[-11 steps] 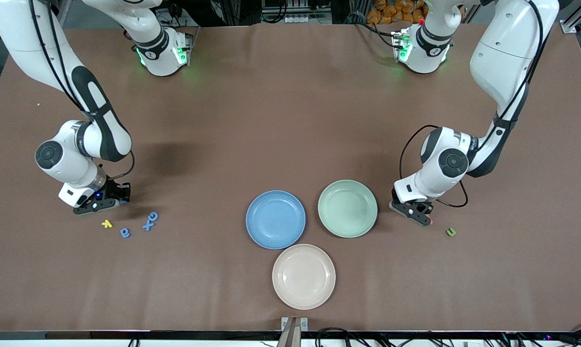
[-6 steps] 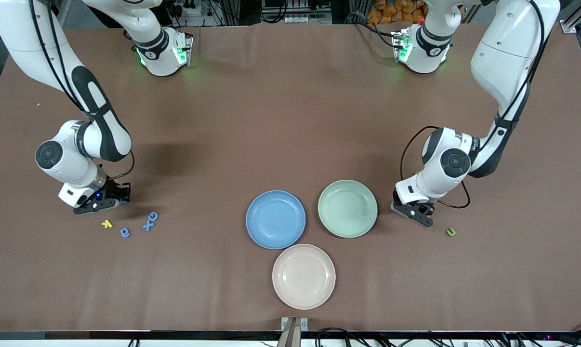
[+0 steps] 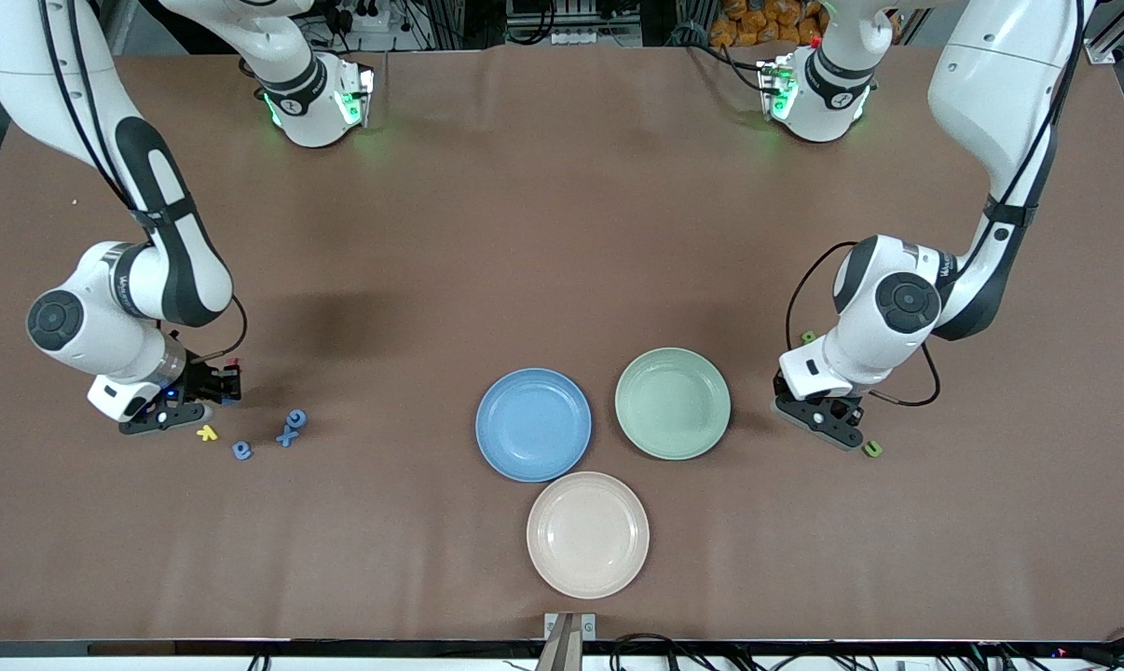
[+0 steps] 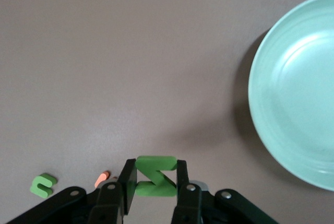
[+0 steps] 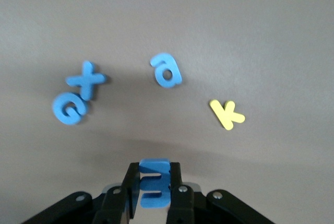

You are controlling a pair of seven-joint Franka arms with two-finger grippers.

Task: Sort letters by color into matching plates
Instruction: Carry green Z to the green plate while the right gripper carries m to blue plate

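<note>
My left gripper is shut on a green letter Z, low over the table between the mint green plate and a green letter u. Another small green letter lies farther from the front camera. My right gripper is shut on a blue letter and hangs low beside a loose group at the right arm's end: a blue a, a blue x and a blue G. The blue plate sits bare beside the green one.
A cream plate lies nearer the front camera than the two coloured plates. A yellow k lies by the blue letters. A small orange piece rests near the green u.
Both arms rose. The left gripper came closer to the green u, the right one closer to the yellow k. Each kept its letter.
</note>
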